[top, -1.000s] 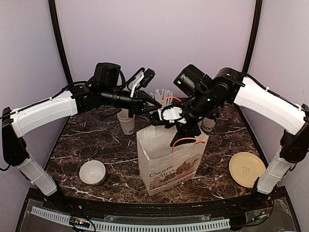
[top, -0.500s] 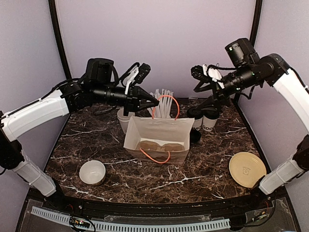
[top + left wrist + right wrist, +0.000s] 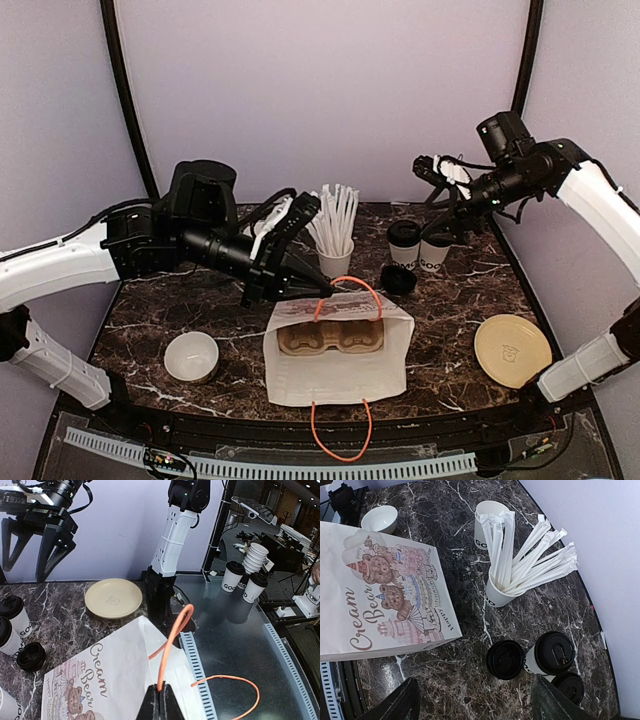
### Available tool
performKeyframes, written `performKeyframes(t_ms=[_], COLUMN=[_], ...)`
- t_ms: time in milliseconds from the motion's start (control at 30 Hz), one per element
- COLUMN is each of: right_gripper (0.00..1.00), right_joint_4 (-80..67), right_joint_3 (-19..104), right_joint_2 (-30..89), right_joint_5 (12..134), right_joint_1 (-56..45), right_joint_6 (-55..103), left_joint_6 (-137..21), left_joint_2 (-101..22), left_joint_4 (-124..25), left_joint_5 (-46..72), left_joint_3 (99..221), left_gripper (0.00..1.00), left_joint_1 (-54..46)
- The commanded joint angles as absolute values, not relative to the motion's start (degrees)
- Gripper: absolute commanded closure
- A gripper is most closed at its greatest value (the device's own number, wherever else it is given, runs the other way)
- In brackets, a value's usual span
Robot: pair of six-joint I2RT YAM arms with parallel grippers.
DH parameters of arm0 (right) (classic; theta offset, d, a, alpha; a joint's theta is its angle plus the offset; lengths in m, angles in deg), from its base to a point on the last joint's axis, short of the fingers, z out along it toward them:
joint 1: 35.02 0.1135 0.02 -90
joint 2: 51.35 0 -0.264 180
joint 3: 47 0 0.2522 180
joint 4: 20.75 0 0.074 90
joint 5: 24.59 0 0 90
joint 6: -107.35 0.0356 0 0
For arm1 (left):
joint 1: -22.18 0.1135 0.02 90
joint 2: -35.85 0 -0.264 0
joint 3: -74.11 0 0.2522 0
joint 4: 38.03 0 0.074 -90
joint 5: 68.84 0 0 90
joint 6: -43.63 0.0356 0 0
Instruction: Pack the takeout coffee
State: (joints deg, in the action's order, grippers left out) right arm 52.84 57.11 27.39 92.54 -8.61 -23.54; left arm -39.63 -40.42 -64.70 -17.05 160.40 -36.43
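Two orange cord handles are seen on the paper bag (image 3: 335,375): the near handle (image 3: 338,440) is left slack toward the front edge of the desk (image 3: 455,300), while the far handle (image 3: 352,292) is pinched by the left tool (image 3: 328,292), whose jaws are closed narrow on the cord so that the mouth is kept open. Inside the mouth a cardboard carrier (image 3: 330,337) is shown with both wells unfilled, so the packing proper is judged not yet begun; the step in hand is taken to be the setting of the bag upright and open. Farther back, a loose black lid (image 3: 398,280) and a cup of straws (image 3: 335,262) are passed. The coffee cups (image 3: 403,245) are found side by side at the far right of the desk, set upright, lids pointed up and long axes vertical. Above them the right tool (image 3: 437,168) is hung with jaws spread wide and nothing held. A standing of the bag upright and a move of the right tool to the bag's right edge are called for next.
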Motion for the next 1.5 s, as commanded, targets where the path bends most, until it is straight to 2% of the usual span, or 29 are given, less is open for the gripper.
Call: performKeyframes(t_ms=[0, 167, 533, 667, 767, 900, 1067, 1133, 1167, 1200, 1233, 1300, 1367, 1467], right_gripper=[0.24, 0.24, 0.24, 0.25, 0.25, 0.25, 0.22, 0.21, 0.20, 0.20, 0.20, 0.20, 0.20, 0.19], right_joint_4=[49.1, 47.6, 45.2, 49.7, 53.8, 60.2, 61.6, 60.8, 60.6, 60.5, 60.0, 59.9, 60.8, 61.1], right_joint_3=[55.9, 55.6, 55.4, 58.3, 60.2, 63.4, 62.3, 62.4, 62.8, 63.5, 64.1, 65.7, 67.2, 67.7], right_joint_2=[27.2, 28.5, 29.9, 29.3, 28.6, 28.6, 29.0, 29.9, 30.8, 31.6, 32.3, 33.6, 34.4, 34.3], right_joint_5=[92.8, 90.9, 89.9, 98.1, 104.6, 107.3, 102.4, 101.7, 101.9, 102.2, 102.5, 103.2, 103.7, 102.6], right_joint_1=[-9.9, -11.9, -15.7, -15.6, -15.1, -10.5, 0.1, 2.7, 3.7, 4.6, 5.4, 6.8, 8.5, 11.2], right_joint_6=[-21.6, -19.4, -14.6, -18.0, -22.2, -26.8, -28.9, -28.7, -28.4, -28.3, -27.8, -27.5, -27.9, -28.2], left_joint_6=[-40.3, -38.7, -33.6, -33.4, -34.7, -36.0, -37.3, -37.8, -38.2, -38.4, -38.6, -38.6, -38.3, -37.8], left_joint_2=[-38.3, -39.1, -41.6, -43.8, -46.2, -49.4, -52.0, -52.5, -52.6, -53.0, -53.2, -53.6, -53.7, -53.9], left_joint_4=[-63.8, -65.0, -69.0, -70.6, -71.6, -71.4, -69.5, -68.4, -68.2, -68.1, -68.1, -68.5, -69.1, -69.7], left_joint_5=[-18.5, -19.4, -11.7, -2.5, -1.1, -0.5, 3.6, 5.6, 6.5, 6.8, 7.4, 7.5, 6.4, 4.7], left_joint_3=[158.7, 160.2, 166.9, 170.0, 172.3, 174.3, 175.5, 175.7, 176.0, 176.3, 176.9, 177.8, 178.6, 179.4], left_gripper=[1.00, 1.00, 1.00, 1.00, 1.00, 1.00, 1.00, 0.93, 0.83, 0.78, 0.67, 0.55, 0.47, 0.42], left_joint_1=[-37.1, -37.4, -37.4, -35.9, -32.5, -27.6, -25.7, -25.3, -25.2, -25.0, -24.8, -24.5, -24.3, -24.1])
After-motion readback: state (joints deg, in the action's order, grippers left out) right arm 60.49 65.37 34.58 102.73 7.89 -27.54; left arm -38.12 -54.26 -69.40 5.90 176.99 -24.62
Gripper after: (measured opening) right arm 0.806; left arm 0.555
